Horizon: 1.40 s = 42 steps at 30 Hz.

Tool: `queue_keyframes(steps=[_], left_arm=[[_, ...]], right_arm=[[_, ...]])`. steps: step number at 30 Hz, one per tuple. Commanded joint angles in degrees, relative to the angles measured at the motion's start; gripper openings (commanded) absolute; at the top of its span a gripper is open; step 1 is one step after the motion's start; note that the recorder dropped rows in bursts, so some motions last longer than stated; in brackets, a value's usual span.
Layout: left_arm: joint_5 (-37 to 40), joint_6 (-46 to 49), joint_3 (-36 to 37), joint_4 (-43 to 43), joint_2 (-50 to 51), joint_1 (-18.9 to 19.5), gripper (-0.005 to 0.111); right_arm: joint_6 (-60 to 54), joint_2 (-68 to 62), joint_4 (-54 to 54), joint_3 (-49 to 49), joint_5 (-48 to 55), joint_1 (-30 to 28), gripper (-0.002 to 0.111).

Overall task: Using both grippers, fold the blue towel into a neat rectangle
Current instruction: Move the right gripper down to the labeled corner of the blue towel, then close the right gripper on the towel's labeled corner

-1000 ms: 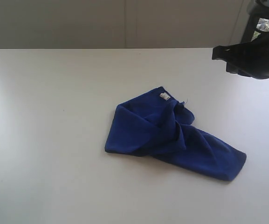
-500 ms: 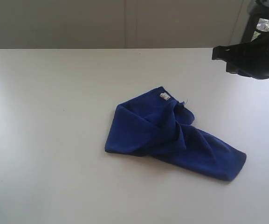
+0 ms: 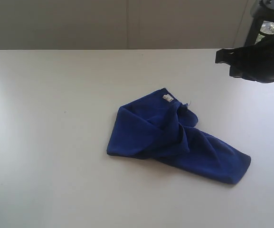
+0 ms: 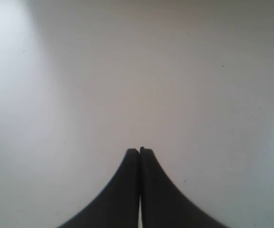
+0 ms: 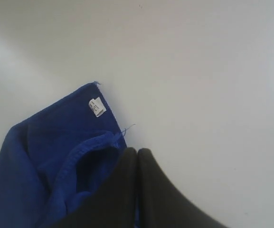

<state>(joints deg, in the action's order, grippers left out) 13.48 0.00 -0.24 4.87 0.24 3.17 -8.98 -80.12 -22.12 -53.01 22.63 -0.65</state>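
The white label point(image 5: 97, 106) on the blue towel point(image 3: 174, 137) carries print (too small to read).

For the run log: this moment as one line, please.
phase: pre-grasp | blue towel: crumpled on table, label showing | left gripper: jaws shut, over table | right gripper: jaws shut, clear of towel

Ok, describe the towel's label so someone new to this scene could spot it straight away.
On the white table, a crumpled blue towel lies near the middle. Follow it to the corner farthest from the exterior camera, and there sits a small label. It is the one white rectangle on otherwise solid blue cloth.
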Motion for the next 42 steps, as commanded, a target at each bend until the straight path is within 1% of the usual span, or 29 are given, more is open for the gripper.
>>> queue_keyframes(steps=[1, 18, 26, 29, 34, 35, 38, 41, 42], left_arm=[[-0.1, 0.0, 0.2, 0.2, -0.2, 0.2, 0.0], [-0.1, 0.0, 0.2, 0.2, -0.2, 0.2, 0.0], [-0.1, 0.0, 0.2, 0.2, -0.2, 0.2, 0.0], [-0.1, 0.0, 0.2, 0.2, -0.2, 0.2, 0.0], [-0.1, 0.0, 0.2, 0.2, -0.2, 0.2, 0.0], [-0.1, 0.0, 0.2, 0.2, -0.2, 0.2, 0.0], [-0.1, 0.0, 0.2, 0.2, -0.2, 0.2, 0.0], [-0.1, 0.0, 0.2, 0.2, -0.2, 0.2, 0.0], [-0.1, 0.0, 0.2, 0.2, -0.2, 0.2, 0.0]], right_arm=[[-0.3, -0.1, -0.3, -0.5, 1.5, 0.0, 0.0], [-0.3, -0.6, -0.3, -0.5, 2.1, 0.0, 0.0], [-0.3, -2.2, -1.7, 0.4, 4.9, 0.3, 0.0], [-0.9, -4.1, -2.4, 0.2, 5.7, 1.8, 0.0], [-2.9, -6.8, -2.3, -1.9, 7.0, 7.1, 0.0], [-3.3, -8.2, -2.3, -2.4, 6.8, 9.2, 0.0], [-3.0, -11.0, -3.3, -2.6, 4.1, 11.1, 0.0], [-2.8, -12.7, -6.1, -2.6, 2.9, 11.4, 0.007], [-2.8, -13.3, -7.6, -2.8, 2.8, 11.4, 0.013]])
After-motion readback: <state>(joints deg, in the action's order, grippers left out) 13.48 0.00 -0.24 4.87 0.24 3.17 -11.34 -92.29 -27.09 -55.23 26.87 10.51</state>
